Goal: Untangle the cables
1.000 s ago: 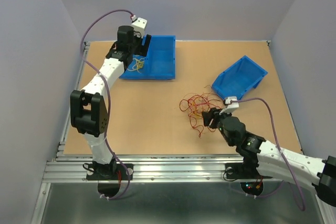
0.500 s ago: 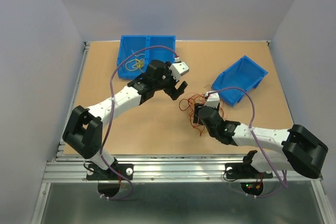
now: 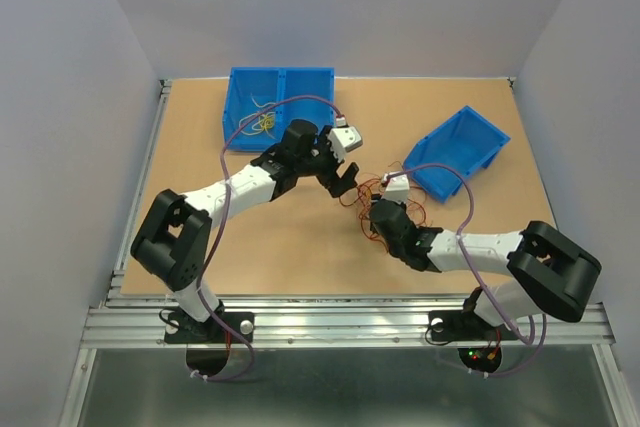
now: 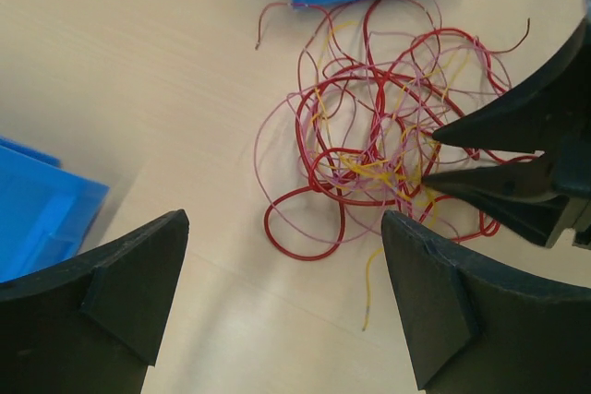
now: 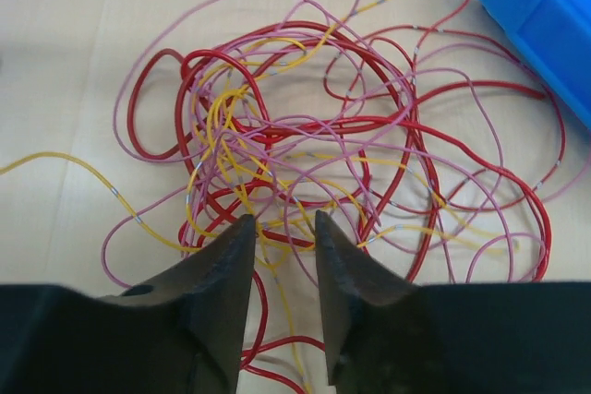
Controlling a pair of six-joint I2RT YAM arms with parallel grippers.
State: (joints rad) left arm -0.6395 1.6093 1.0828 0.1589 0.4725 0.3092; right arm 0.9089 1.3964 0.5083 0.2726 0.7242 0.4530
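The cables (image 3: 385, 199) lie as one loose tangle of thin red, pink and yellow wires (image 5: 342, 136) on the wooden table, right of centre. My right gripper (image 5: 282, 220) rests low at the tangle's near edge, jaws partly open, with yellow and pink strands (image 5: 277, 237) running through the gap and nothing pinched. My left gripper (image 4: 286, 265) hovers wide open above bare table at the tangle's (image 4: 379, 145) left side, a loose yellow end (image 4: 367, 292) lying below it. In the left wrist view the right gripper's fingertips (image 4: 480, 126) point into the tangle. In the top view the grippers (image 3: 345, 179) (image 3: 378, 209) flank the pile.
A two-compartment blue bin (image 3: 300, 87) stands at the back, with a coil of yellow wire (image 3: 262, 125) in its left half. A second blue bin (image 3: 458, 152) lies tilted just right of the tangle. Purple arm cables loop above both arms.
My left arm swung from the back bin over to the tangle's left side, gripper open. My right gripper pushed left into the tangle and its jaws narrowed.
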